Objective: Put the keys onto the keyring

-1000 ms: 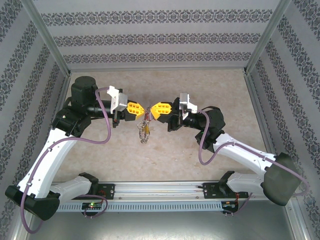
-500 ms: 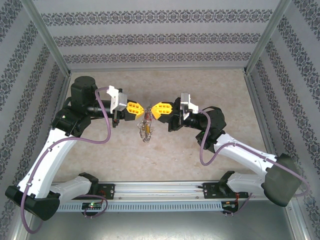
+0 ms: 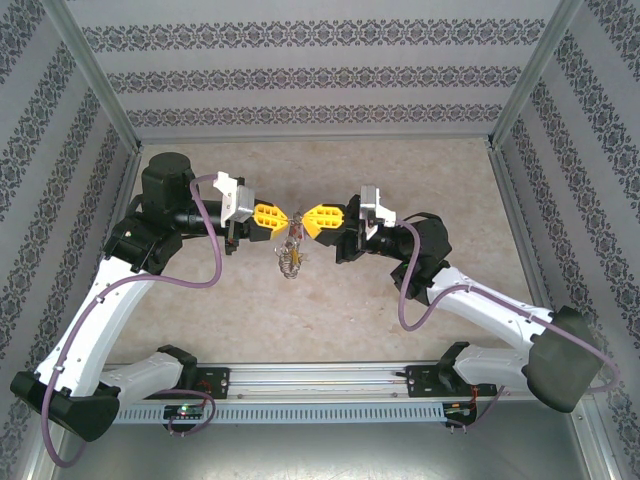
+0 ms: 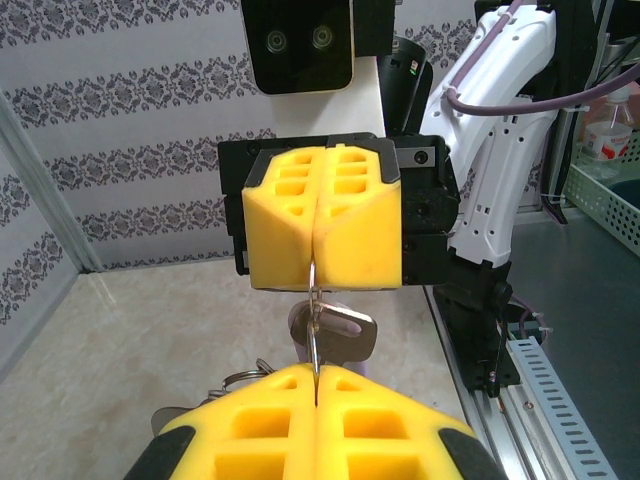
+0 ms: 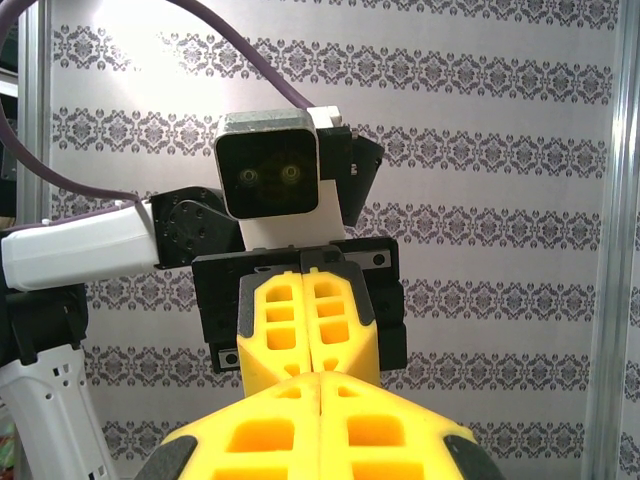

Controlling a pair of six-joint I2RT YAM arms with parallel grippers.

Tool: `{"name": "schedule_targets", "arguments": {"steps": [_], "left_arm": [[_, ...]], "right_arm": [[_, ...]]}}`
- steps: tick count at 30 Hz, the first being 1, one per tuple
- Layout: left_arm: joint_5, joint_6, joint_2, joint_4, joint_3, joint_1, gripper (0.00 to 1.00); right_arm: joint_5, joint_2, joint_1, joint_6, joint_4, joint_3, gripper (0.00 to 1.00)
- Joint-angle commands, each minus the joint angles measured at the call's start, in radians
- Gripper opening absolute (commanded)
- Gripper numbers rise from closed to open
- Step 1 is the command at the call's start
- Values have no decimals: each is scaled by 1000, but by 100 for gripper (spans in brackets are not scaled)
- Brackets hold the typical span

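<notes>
Both tools are closed, facing tip to tip above mid-counter [image 3: 450, 200]. The left tool [image 3: 286, 218] and right tool [image 3: 306, 221] each pinch the thin wire of the keyring [image 4: 314, 312], which spans the small gap between their pads. One key [image 4: 345, 335] hangs on that wire at the gap. The other keys [image 3: 289, 262] dangle in a bunch below; they don't touch the counter.

Beige table [image 3: 455, 195], patterned walls [image 3: 300, 75]
</notes>
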Motion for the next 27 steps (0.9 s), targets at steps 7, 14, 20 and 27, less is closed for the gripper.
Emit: {"name": "schedule_targets", "arguments": {"steps": [7,14,20,27], "left_arm": [[40,-16,-24,65,-4,12,0],[39,-15,-24,65,-6,13,0],[42,-17,-26,65,-7,12,0],[43,-17,-26,67,-7,13,0]], "right_arm": [[1,13,17,-11,39,25,0],[16,-7,17,-27,37,12,0],[22,-20,16,-40,29,3,0],[18,-19,16,-40,29,6,0]]}}
